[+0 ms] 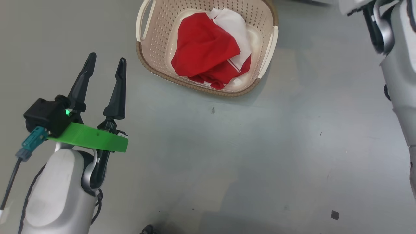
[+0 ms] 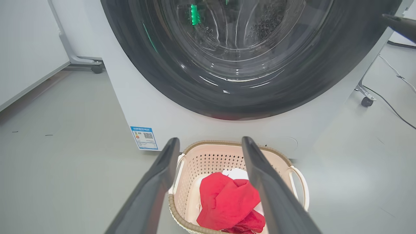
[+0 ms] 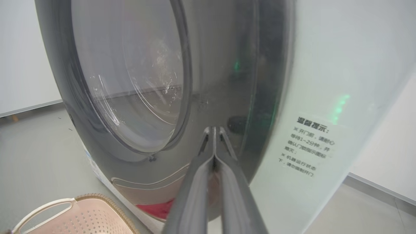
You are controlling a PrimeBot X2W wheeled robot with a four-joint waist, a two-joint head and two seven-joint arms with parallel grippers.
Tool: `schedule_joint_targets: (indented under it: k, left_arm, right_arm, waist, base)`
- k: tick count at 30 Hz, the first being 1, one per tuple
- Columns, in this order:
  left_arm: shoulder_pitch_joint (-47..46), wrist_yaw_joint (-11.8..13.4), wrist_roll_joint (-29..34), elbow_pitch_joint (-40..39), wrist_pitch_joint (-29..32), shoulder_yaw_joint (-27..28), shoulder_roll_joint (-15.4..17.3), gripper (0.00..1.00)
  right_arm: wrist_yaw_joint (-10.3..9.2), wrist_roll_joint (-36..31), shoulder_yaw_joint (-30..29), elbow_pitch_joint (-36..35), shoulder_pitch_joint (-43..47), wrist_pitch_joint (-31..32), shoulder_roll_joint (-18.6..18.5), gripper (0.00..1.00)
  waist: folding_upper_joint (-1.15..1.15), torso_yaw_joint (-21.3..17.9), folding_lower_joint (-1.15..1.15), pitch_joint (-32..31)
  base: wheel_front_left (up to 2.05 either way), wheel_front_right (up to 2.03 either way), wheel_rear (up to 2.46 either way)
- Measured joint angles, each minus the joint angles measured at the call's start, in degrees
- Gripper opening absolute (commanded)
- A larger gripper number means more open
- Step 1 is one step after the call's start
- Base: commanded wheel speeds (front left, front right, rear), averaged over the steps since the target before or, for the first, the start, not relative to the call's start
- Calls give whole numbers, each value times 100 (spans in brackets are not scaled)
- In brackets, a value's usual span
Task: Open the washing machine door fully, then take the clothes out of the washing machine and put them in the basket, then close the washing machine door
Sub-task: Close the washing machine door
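Left pincer [image 1: 107,58]: fingers spread wide, nothing between them, poised over the bare floor [image 1: 260,146].

Basket [image 1: 195,85] stands on the floor ahead of the left pincer and off to its right, well apart from the fingertips, with no contact.

Clothes [image 1: 204,48] (red, with white panels and thin white trim) lie bunched inside the basket, from its middle toward the rim nearest the robot. No cloth hangs over the rim.

Left wrist view: the basket is framed between the two open fingers, beyond their tips. It stands just before the washing machine [image 2: 162,120], under the washing machine door [image 2: 162,81]. The door's black rim lies against the white front, and I see no gap. A blue label [image 2: 144,137] sits low on the front, left of the basket in this view.

Right pincer [image 3: 214,129]: fingers pressed together, nothing held. Its tips are up at the door's black rim, between the glass bowl and the white front. I cannot tell whether they touch the rim or are just short of it. One corner of the basket sits low and to the left of this pincer in the right wrist view, well apart from it.
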Motion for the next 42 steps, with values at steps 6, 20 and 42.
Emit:
schedule_joint_targets:
  k: [6, 20, 42]
  left_arm:
    - [22, 0, 53, 134, 0, -8, 29, 100]
    - [663, 0, 177, 365, 0, 64, 223, 100]
    - [1926, 0, 176, 559, 0, 490, 197, 100]
  right_arm:
    - [5, 22, 11, 135, 591, 0, 31, 0]
    - [-305, 669, -886, -580, 2446, -1, 504, 0]
    - [-310, 875, -1508, -1303, 5116, 0, 617, 0]
  waist:
    - [0, -94, 0, -410]
    - [0, -529, -1, -1547]
    - [0, -1292, -1, -3248]
  base:
    - [0, 0, 0]
    - [0, 0, 0]
    - [0, 0, 0]
